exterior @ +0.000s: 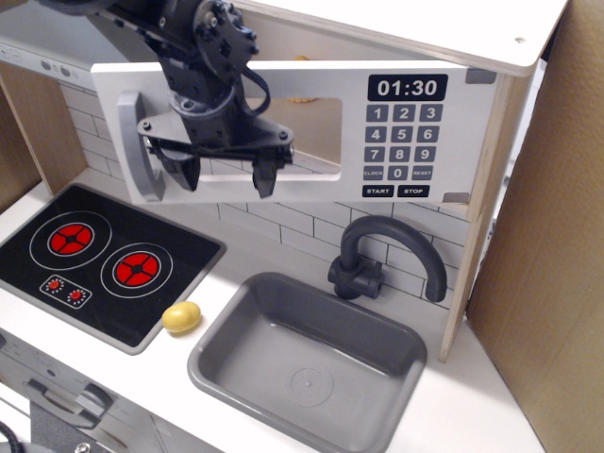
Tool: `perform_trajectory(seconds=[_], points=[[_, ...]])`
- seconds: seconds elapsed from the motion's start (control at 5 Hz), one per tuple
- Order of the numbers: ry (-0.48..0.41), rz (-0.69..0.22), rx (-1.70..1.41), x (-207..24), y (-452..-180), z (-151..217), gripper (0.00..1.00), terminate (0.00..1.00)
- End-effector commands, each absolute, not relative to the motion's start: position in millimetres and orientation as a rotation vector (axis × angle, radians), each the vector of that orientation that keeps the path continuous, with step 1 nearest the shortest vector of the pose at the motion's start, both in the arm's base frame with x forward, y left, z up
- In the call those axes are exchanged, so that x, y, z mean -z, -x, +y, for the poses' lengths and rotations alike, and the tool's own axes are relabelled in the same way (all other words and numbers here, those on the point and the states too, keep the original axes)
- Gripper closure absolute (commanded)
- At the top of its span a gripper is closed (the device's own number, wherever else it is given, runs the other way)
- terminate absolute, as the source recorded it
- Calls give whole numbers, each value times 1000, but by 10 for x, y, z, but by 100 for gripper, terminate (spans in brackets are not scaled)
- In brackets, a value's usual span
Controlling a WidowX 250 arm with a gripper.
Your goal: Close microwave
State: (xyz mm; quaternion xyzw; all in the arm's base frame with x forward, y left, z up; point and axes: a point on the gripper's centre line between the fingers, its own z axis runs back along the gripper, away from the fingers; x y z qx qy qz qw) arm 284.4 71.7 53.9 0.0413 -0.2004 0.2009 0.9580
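Note:
The microwave point(491, 42) is a pale wood box at the top. Its wide white door point(321, 184) stands partly open, its left end well out from the box front. The door has a clear window point(311, 132), a grey bar handle point(132, 151) at its left end and a black keypad point(404, 137) reading 01:30. My black gripper point(222, 175) is open and empty. It is pressed against the left half of the door, just right of the handle, fingers pointing down. A yellow item behind the window is mostly hidden.
A grey sink basin point(311, 363) sits below with a dark faucet point(387, 260) behind it. A black two-burner hob point(94, 260) lies at the left. A small yellow toy point(181, 317) rests between hob and sink. A grey range hood point(47, 57) is at top left. Cardboard point(557, 236) stands right.

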Motion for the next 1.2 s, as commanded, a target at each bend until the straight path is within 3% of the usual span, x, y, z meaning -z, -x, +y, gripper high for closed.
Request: perform_trajectory(seconds=[0.0, 1.0], points=[[-90, -506, -361, -630, -3032, 839, 0, 0], [-66, -486, -471, -659, -3473, 976, 0, 0]])
